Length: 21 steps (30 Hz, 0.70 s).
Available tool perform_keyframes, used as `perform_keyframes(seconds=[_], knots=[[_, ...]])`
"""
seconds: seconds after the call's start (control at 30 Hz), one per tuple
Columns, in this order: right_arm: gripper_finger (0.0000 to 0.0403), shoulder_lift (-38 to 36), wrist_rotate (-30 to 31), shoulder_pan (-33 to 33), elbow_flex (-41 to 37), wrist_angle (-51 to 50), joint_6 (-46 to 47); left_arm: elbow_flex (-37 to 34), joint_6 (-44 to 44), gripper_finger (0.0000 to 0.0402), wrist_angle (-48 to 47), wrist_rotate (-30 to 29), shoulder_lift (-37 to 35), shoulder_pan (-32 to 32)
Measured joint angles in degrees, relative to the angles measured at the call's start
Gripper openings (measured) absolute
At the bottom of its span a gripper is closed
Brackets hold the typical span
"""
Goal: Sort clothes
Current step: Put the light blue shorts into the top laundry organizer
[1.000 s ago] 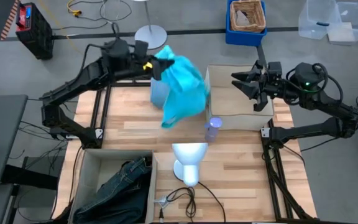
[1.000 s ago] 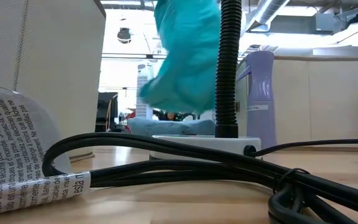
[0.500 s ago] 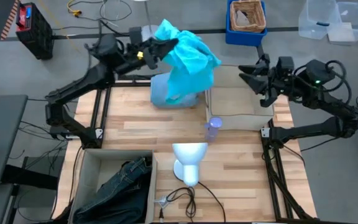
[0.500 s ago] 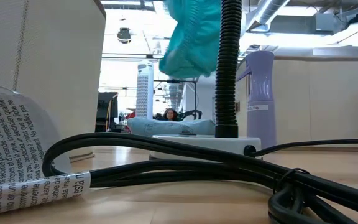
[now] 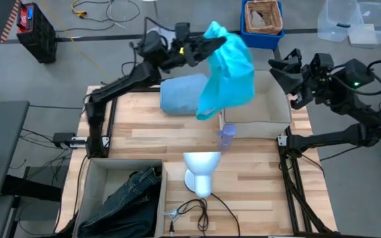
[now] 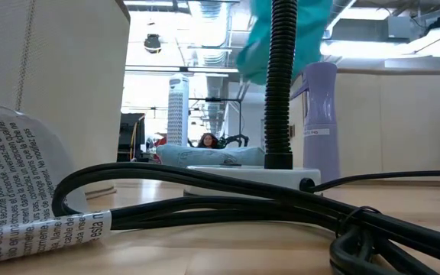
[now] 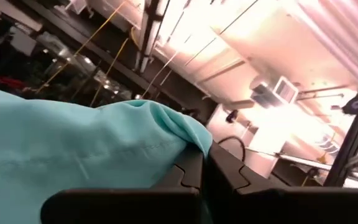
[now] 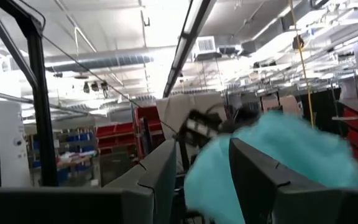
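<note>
my left gripper point(image 5: 202, 45) clamped on teal shirt point(image 5: 229, 76), aloft over table's far edge | soft, light, swings | my right gripper point(image 5: 284, 71) apparently apart, waiting

Bright teal shirt point(image 5: 227, 73): crumpled, hanging in the air above the far middle of the table, its upper edge pinched, its loose lower part drooping. Pale blue garment point(image 5: 182, 96): a rounded bundle lying on the wooden tabletop just beside the shirt. Dark blue-green jeans point(image 5: 129, 198): bunched inside the box at the table's near left corner.
</note>
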Motion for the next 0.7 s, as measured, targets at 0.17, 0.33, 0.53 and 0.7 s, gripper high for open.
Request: perform_keyframes(seconds=[0.17,0.33,0.53,0.7], knots=[[0.0162,0.2,-0.1,0.2,0.0,-0.8,0.0,2.8,-4.5,0.0,8.9,-0.3,5.7,0.6],[0.0162,0.1,-0.2,0.9,0.0,0.7,-1.2,1.6,-9.1,0.0,7.9,-0.2,8.3,1.5],[0.0162,0.1,-0.2,0.9,0.0,0.5,-1.5,1.6,-9.7,0.0,7.4,-0.5,11.0,1.2],[0.0162,0.1,-0.2,0.9,0.0,-0.7,-2.4,1.6,-9.8,0.0,2.5,-1.0,12.3,1.3]])
